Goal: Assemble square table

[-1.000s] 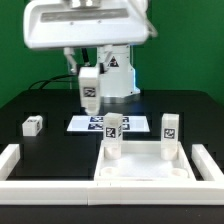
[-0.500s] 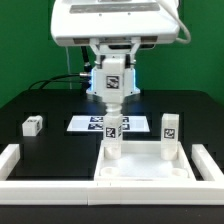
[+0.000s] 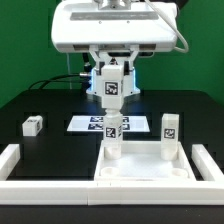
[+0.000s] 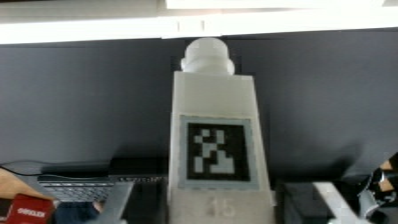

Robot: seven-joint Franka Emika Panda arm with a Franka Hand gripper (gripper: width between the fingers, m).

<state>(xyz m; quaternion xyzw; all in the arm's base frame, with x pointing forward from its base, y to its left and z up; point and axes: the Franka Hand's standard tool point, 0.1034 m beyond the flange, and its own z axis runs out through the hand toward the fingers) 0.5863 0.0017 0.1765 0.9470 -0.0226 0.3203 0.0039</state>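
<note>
Exterior faces the arm [image 3: 112, 30] head-on; wrist hugs a leg [image 4: 217, 120] (shared).

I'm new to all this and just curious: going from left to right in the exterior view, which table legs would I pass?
Loose leg → upright leg standing on the square table top → second upright leg. The held leg overlaps the first upright one, so it is omitted.

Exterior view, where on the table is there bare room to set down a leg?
Bare: the table between the loose leg, the rail and the tabletop; also the far corner on the exterior view's right. Crowded: the middle, with the marker board and two standing legs.
</note>
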